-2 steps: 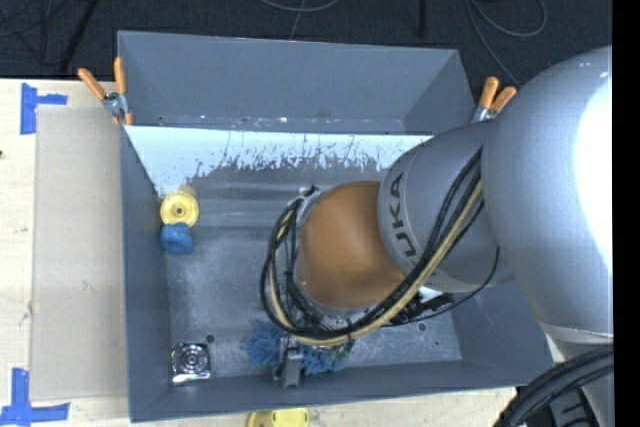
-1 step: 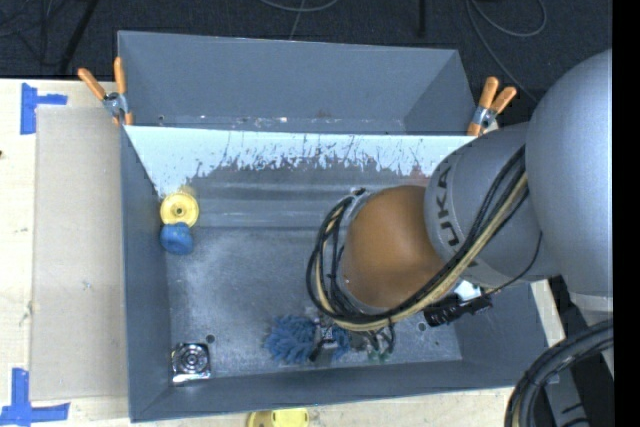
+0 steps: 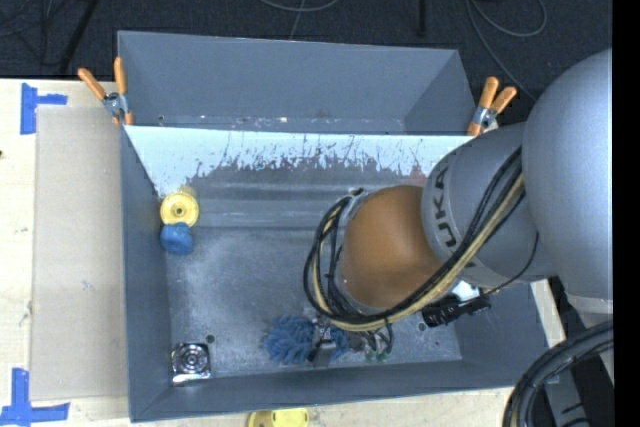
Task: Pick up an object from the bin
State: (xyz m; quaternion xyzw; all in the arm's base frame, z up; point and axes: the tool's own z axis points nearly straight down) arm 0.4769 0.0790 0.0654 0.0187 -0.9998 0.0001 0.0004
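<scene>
**BIN STOCK: 4 ITEMS COUNTED, GRIPPER LOW AT FRONT WALL**

Container: grey metal bin (image 3: 145, 295), sloped walls, flat floor. Slope the likely cause of loose pcs gathering at wall feet.

- 1x blue tufted thing (image 3: 288, 340), frayed, brush- or cloth-like. On floor nr front wall, just left of centre. Nearest item to gripper (image 3: 322, 345), just beside it on view's left. Likeliest pick candidate, judged on nearness alone.
- 1x yellow round pc (image 3: 179, 208), disc-like w/ raised centre. At foot of left wall, toward back.
- 1x blue rounded pc (image 3: 177, 239). Touching yellow pc, on its near side. Pair prob. resting where slope meets floor.
- 1x silvery square metal pc (image 3: 190, 361). Front-left corner, well apart from the rest.
- Poss. small green bit at gripper's far side, too hidden to count.

Gripper: down nr floor beneath orange wrist cover (image 3: 385, 250) and cable loops. Jaw state: cannot tell, masked by cover. No hold confirmable.
</scene>
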